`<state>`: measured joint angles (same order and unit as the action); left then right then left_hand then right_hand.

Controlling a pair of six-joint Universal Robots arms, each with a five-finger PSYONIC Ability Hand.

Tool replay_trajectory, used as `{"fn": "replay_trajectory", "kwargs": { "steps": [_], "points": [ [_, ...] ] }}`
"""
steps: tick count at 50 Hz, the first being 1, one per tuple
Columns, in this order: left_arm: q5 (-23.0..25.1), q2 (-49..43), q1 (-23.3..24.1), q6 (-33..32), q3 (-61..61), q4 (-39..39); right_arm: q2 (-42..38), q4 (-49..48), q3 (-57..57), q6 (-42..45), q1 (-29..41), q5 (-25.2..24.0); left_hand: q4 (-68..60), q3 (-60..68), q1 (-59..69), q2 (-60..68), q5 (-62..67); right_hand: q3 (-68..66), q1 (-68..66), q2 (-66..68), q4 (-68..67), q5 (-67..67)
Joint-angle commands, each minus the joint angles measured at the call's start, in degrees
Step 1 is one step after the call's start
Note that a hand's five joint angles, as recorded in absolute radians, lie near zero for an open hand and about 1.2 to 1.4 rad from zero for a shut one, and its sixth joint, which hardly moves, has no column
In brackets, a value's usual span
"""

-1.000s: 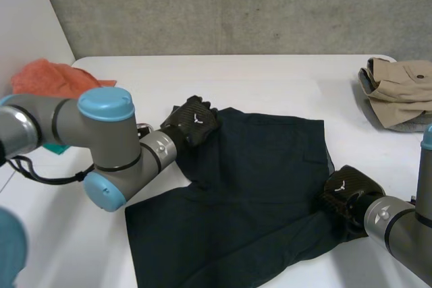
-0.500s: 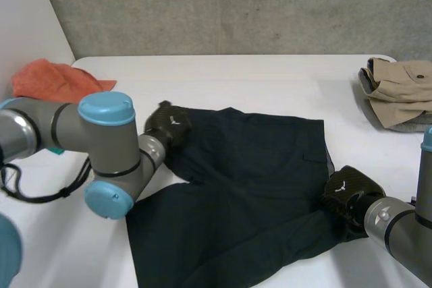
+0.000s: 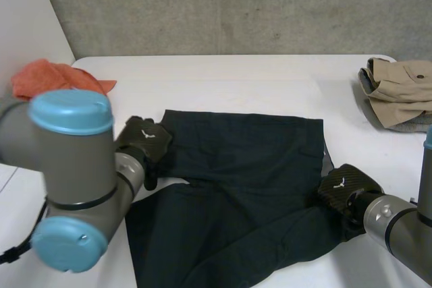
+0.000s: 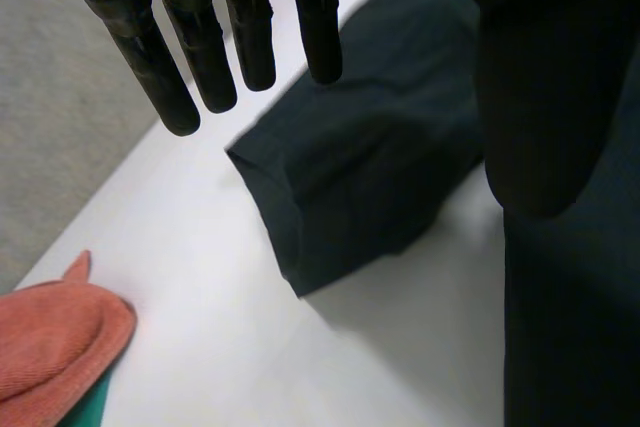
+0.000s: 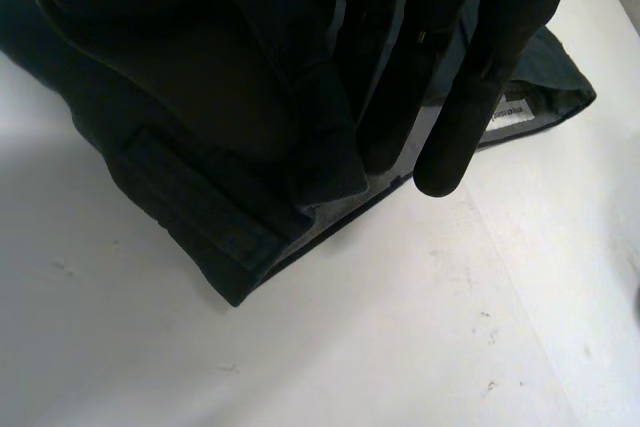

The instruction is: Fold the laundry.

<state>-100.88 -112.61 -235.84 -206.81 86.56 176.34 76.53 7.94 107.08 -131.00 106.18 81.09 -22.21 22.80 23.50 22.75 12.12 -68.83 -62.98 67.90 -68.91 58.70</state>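
Dark shorts [image 3: 250, 187] flat on bench [image 3: 236, 85], legs pointing left: left hand [image 3: 145, 141] open, fingers [image 4: 160, 57] straight, just beside far leg's hem, nearest it; right hand [image 3: 347, 190] pinches the waistband edge.

White table [image 3: 256, 79], crumpled orange cloth [image 3: 57, 77] at its far left corner, a bit of teal fabric [image 4: 88, 411] beneath it, folded beige garment [image 3: 401, 92] at the far right edge, grey wall [image 3: 236, 5] behind.

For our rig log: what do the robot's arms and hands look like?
The left arm and right arm are thick grey tubes with light-blue caps. The left hand and right hand are black, each with a small white mark on its back.
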Motion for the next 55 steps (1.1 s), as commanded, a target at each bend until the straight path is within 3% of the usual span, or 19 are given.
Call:
{"fn": "replay_trajectory", "kwargs": {
  "steps": [1, 7, 15, 26, 31, 35, 38, 42, 45, 46, 50, 55],
  "points": [
    [0.3, 11.6, 1.0, 8.3, 7.0, -2.4, 0.3, 0.3, -1.8, -5.6, -0.4, -0.6, -3.3, 2.7, 2.0, 2.8, 3.4, -11.2, -17.0, 12.1, -11.1, 11.3],
    [0.4, 17.9, 6.0, 16.8, 12.9, -8.2, 0.1, -0.2, -3.8, -11.0, -0.4, -0.6, -3.3, 2.7, 2.0, 2.8, 3.4, -11.2, -17.0, 12.1, -11.1, 11.3],
    [0.3, 18.7, 10.4, 26.6, 17.5, -13.6, -0.1, -3.1, -4.2, -14.0, -1.2, -0.5, -3.1, 2.6, 1.9, 2.6, 3.2, -11.2, -17.0, 12.1, -11.1, 11.3],
    [0.0, 15.7, 11.8, 29.9, 19.9, -15.4, -0.2, -5.9, -3.4, -14.7, -1.2, -0.4, -6.2, 5.6, 4.9, 5.6, 6.3, -11.2, -17.0, 12.1, -11.1, 11.3],
    [0.2, 12.6, 12.9, 29.9, 19.0, -14.2, -0.2, -6.0, -3.3, -14.7, -1.2, -0.5, -18.9, 18.3, 17.6, 18.4, 19.0, -11.2, -17.0, 12.1, -11.1, 11.3],
    [-0.5, 10.6, 13.0, 29.7, 18.5, -11.5, -0.2, -5.9, -3.2, -14.7, -1.3, -0.6, -56.4, 55.8, 55.1, 55.9, 56.5, -11.2, -17.0, 12.1, -11.1, 11.3],
    [-2.9, 9.4, 13.0, 28.9, 18.4, -9.9, 0.3, -5.4, -3.0, -14.5, -1.4, -0.7, -57.8, 57.2, 56.5, 57.3, 57.9, -11.2, -17.0, 12.1, -11.1, 11.3],
    [-5.6, 9.2, 13.3, 28.4, 18.6, -10.9, 2.7, -2.4, -1.9, -10.6, -1.3, -0.7, -57.8, 57.2, 56.5, 57.3, 57.9, -11.2, -17.0, 12.1, -11.1, 11.3],
    [-5.4, 9.3, 16.1, 26.1, 18.9, -14.7, 5.9, 5.0, 0.5, 0.1, -1.5, -0.7, -57.8, 57.2, 56.5, 57.3, 57.9, -11.2, -17.0, 12.1, -11.1, 11.3],
    [-5.4, 9.3, 17.3, 25.2, 19.0, -16.1, 7.3, 9.8, 2.4, 7.3, -1.9, -0.8, -57.8, 57.2, 56.5, 57.3, 57.9, -11.2, -17.0, 12.1, -11.1, 11.3],
    [-5.2, 9.3, 22.5, 22.4, 19.3, -22.9, 9.7, 16.6, 5.7, 18.0, -5.3, -0.3, -57.8, 57.2, 56.5, 57.3, 57.9, -11.2, -17.0, 12.1, -11.1, 11.3],
    [-4.9, 10.0, 22.9, 21.8, 16.5, -24.8, 10.4, 14.4, 3.9, 17.1, -6.6, -0.5, -57.8, 57.2, 56.5, 57.3, 57.9, -11.2, -17.0, 12.1, -11.1, 11.3]
  ]
}}
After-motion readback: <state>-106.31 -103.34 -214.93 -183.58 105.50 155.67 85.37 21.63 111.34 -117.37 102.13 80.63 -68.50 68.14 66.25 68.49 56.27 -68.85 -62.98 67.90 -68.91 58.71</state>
